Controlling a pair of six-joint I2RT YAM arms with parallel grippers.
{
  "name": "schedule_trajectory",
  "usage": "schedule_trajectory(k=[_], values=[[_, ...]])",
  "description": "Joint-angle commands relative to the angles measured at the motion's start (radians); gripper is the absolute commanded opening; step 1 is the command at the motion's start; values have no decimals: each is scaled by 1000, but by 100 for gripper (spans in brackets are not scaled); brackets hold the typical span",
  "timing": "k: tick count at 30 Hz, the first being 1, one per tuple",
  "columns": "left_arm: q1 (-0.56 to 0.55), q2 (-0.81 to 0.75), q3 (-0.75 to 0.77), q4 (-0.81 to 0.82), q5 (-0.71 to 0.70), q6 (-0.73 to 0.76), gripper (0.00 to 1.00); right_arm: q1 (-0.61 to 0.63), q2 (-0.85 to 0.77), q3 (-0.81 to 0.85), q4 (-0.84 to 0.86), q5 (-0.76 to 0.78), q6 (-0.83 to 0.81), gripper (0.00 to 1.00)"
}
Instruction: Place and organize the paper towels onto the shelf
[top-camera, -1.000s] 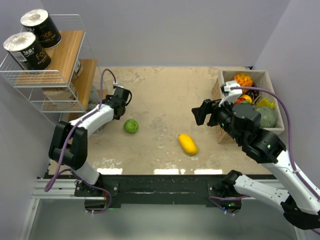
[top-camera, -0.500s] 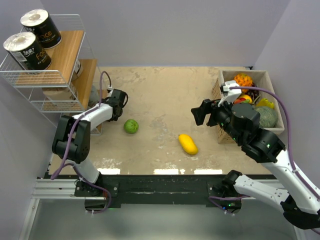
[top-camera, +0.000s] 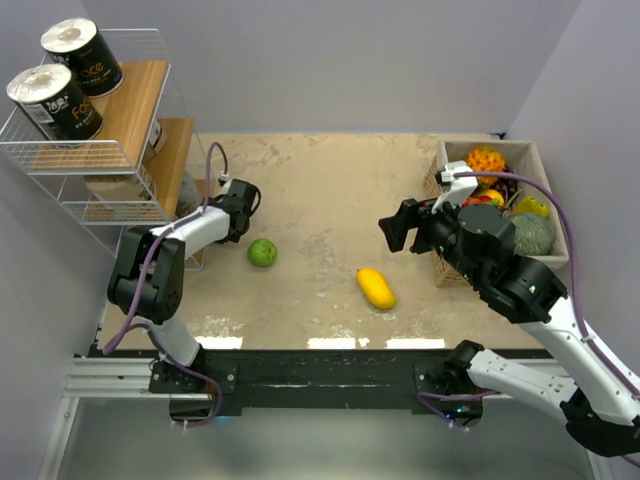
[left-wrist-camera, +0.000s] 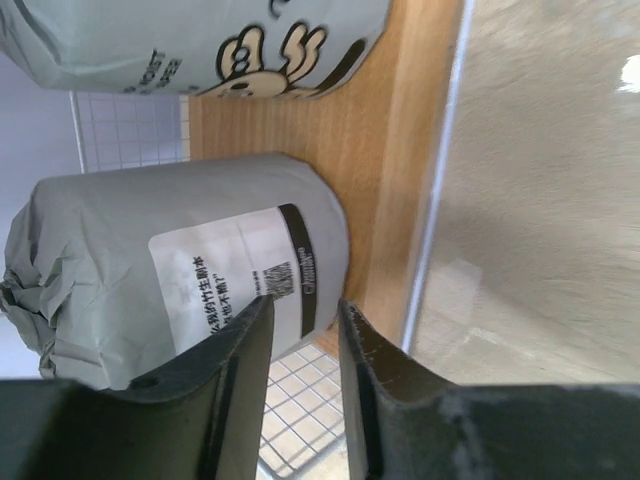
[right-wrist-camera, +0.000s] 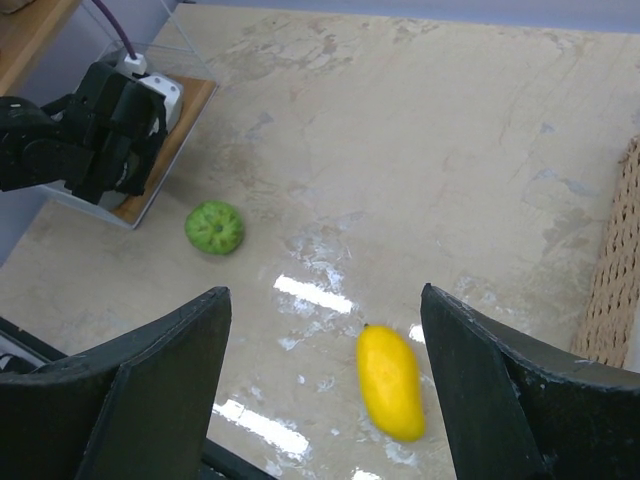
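The shelf (top-camera: 130, 100) stands at the far left, with two black paper towels (top-camera: 80, 55) (top-camera: 55, 100) on its top tier. In the left wrist view a grey paper towel (left-wrist-camera: 180, 270) lies on a low wooden board (left-wrist-camera: 400, 150), and another roll with a cartoon print (left-wrist-camera: 200, 40) lies behind it. My left gripper (top-camera: 238, 205) is at the shelf's low board. Its jaws (left-wrist-camera: 305, 305) stand slightly apart with nothing between them, just short of the grey roll. My right gripper (top-camera: 392, 228) hangs wide open and empty (right-wrist-camera: 322, 300) above the table.
A green fruit (top-camera: 262, 252) lies near the left arm and a yellow fruit (top-camera: 377, 288) lies at mid-table; both show in the right wrist view (right-wrist-camera: 214, 227) (right-wrist-camera: 390, 382). A tan box of fruit (top-camera: 436, 190) stands at the right.
My left gripper has shifted slightly beside the shelf's low board. My right arm has edged a little to the left.
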Motion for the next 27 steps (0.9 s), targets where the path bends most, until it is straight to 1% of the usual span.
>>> schedule_trajectory(k=[1,2,4,5,6,8,9,11,12,13,14,15,16,17,18,19,21,23,27], values=[[-84,-105,28,82,46,28,40,-1,13,3,3,-17,30,80],[-119,-120,23,99,53,43,41,0,24,5,4,-22,32,82],[-151,-174,17,131,95,71,43,0,39,6,0,-19,41,85],[-164,-194,22,134,116,73,43,0,53,12,-3,-17,47,91],[-187,-216,31,124,188,71,44,0,59,17,-11,-23,58,93],[-228,-283,69,116,256,63,47,0,78,31,-13,-37,64,99],[-242,-308,82,118,321,57,48,0,82,35,-11,-39,76,99],[-265,-396,94,143,407,62,53,0,86,46,0,-61,81,99],[-267,-430,85,183,494,53,55,0,89,48,7,-60,84,99],[-267,-496,79,202,545,50,61,0,89,51,9,-43,90,99],[-268,-530,65,228,596,50,66,-1,92,58,9,-32,98,99],[-267,-564,39,275,679,51,71,0,96,61,12,-23,104,99],[-267,-623,27,298,708,47,86,0,99,61,15,-19,112,99],[-267,-650,16,315,763,47,96,-1,99,61,21,-5,134,99],[-267,-674,2,337,793,50,100,0,98,61,29,1,153,99],[-267,-715,-4,341,816,51,100,0,96,61,33,4,170,99],[-267,-749,-22,354,860,45,100,0,92,54,59,4,208,99],[-267,-803,-49,372,929,34,100,0,87,46,75,1,230,99],[-267,-875,-111,423,989,-50,100,0,90,34,93,-38,222,99]])
